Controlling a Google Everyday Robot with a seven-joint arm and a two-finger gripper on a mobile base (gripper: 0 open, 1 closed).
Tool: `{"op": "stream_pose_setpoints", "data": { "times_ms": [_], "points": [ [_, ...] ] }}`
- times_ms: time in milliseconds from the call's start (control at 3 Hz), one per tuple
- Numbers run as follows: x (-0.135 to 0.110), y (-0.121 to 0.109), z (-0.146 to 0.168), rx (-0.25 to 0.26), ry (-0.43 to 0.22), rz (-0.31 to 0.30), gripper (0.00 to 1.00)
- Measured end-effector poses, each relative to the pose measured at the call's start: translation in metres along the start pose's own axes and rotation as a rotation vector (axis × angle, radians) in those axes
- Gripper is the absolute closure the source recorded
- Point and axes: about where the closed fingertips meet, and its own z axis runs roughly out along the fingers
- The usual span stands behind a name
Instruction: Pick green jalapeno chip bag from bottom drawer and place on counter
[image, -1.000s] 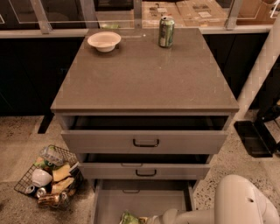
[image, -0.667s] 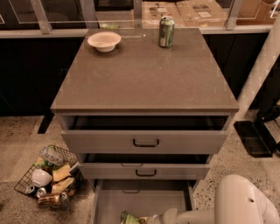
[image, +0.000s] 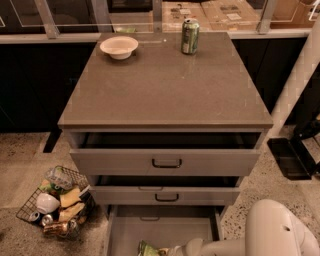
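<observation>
The grey worktop (image: 165, 95) keeps bowl (image: 119, 47) and soda can (image: 190, 36) at the frame's top, leaving landing room, while bottom-centre the gripper (image: 170, 251) reaches into the pulled-out bottom drawer (image: 165, 227) at the green jalapeno chip bag (image: 148, 248); whether it has closed, I cannot tell.

The robot's bulky, rounded white arm shell (image: 280, 230) sits low, below and in front of the front right corner of the flat grey-brown counter (image: 165, 85). From it a slim pale forearm (image: 220, 246) stretches leftward, roughly level. The pale gripper (image: 176, 251) lies below the middle of the counter's front edge, partly cut off at the bottom.
</observation>
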Motion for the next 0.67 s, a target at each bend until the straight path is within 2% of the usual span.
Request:
{"op": "stream_pose_setpoints", "data": {
  "times_ms": [333, 667],
  "points": [
    [-0.005, -0.002, -0.007, -0.023, -0.027, -0.004, 1.0],
    [-0.037, -0.023, -0.081, -0.05, -0.176, -0.031, 1.0]
  ]
}}
